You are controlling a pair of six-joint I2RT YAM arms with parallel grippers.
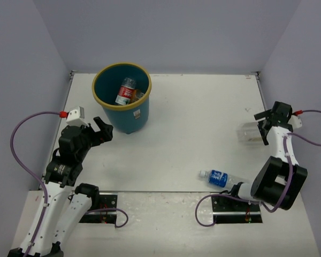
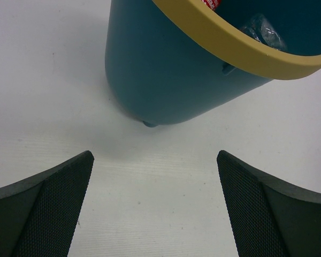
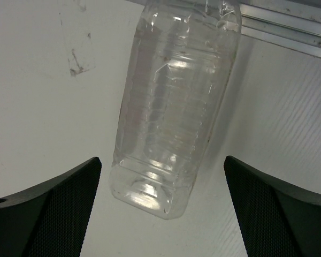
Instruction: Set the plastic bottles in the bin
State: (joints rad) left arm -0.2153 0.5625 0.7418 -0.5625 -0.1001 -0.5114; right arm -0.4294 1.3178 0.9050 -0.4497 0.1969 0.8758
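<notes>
The teal bin (image 1: 129,119) with a yellow rim stands at the back left and holds a red-labelled bottle (image 1: 127,92) with others. Its wall (image 2: 166,75) fills the top of the left wrist view. My left gripper (image 1: 104,130) is open and empty just left of the bin. A plain clear bottle (image 1: 250,132) lies on the table at the right; in the right wrist view this bottle (image 3: 174,107) lies ahead of the open right gripper (image 3: 160,214), base toward it, not touched. My right gripper (image 1: 265,124) is beside it. A blue-labelled bottle (image 1: 218,178) lies near the right arm's base.
The white table (image 1: 203,118) has walls at the back and sides. A metal rail (image 3: 289,32) runs along the table edge behind the clear bottle. The arm bases and cables sit at the near edge.
</notes>
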